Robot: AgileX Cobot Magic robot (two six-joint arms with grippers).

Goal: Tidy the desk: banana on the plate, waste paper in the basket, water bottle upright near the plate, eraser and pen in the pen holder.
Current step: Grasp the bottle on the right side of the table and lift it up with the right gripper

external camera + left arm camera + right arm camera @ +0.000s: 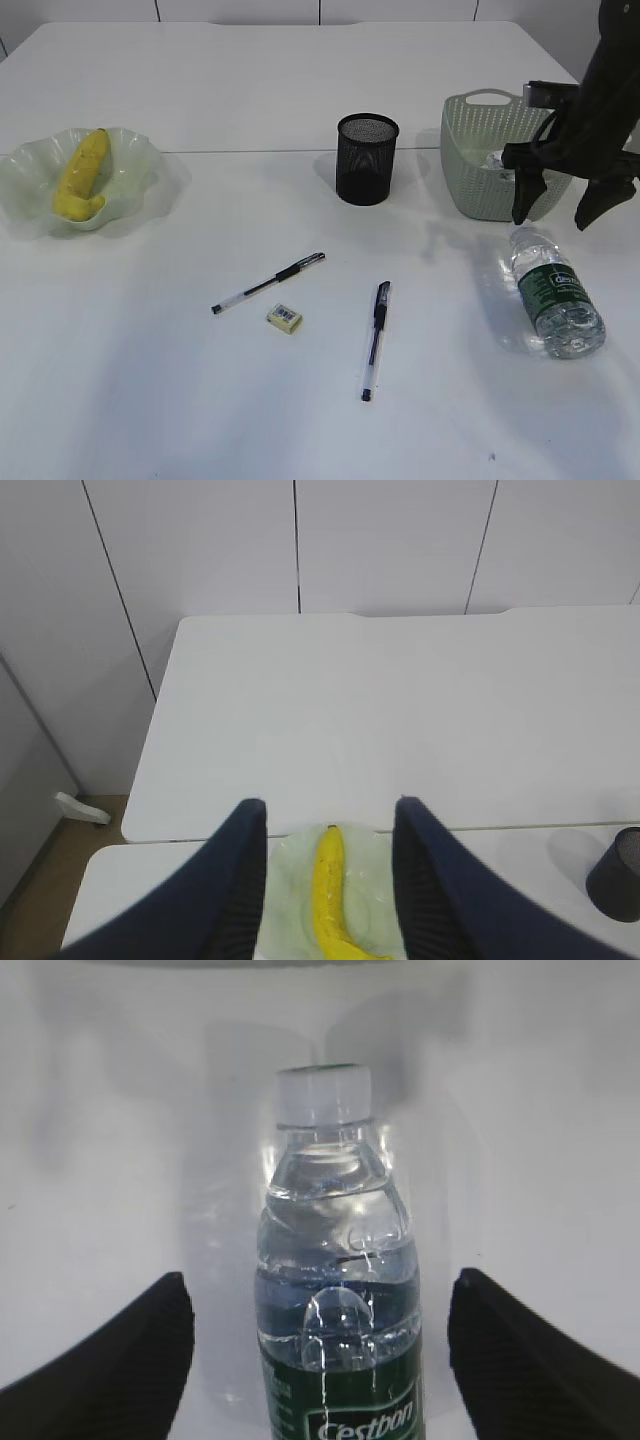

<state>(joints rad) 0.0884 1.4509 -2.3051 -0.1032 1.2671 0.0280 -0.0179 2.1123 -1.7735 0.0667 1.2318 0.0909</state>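
Note:
The banana [80,175] lies on the pale green plate [150,160] at the left. From high above, my left gripper [330,810] looks down on the banana [330,890] and plate [290,880], open and empty. The water bottle [555,292] lies on its side at the right, cap toward the basket [470,170]. My right gripper [562,212] hangs open just above its cap end; the bottle [340,1290] shows between the spread fingers, untouched. Two pens [268,283] [375,340] and the eraser [285,318] lie mid-desk. The waste paper [496,158] shows white inside the basket. The pen holder [366,158] stands upright.
The desk [150,400] has a seam running across it behind the plate and pen holder. The basket stands close behind the right arm. The pen holder [620,875] shows at the right edge of the left wrist view.

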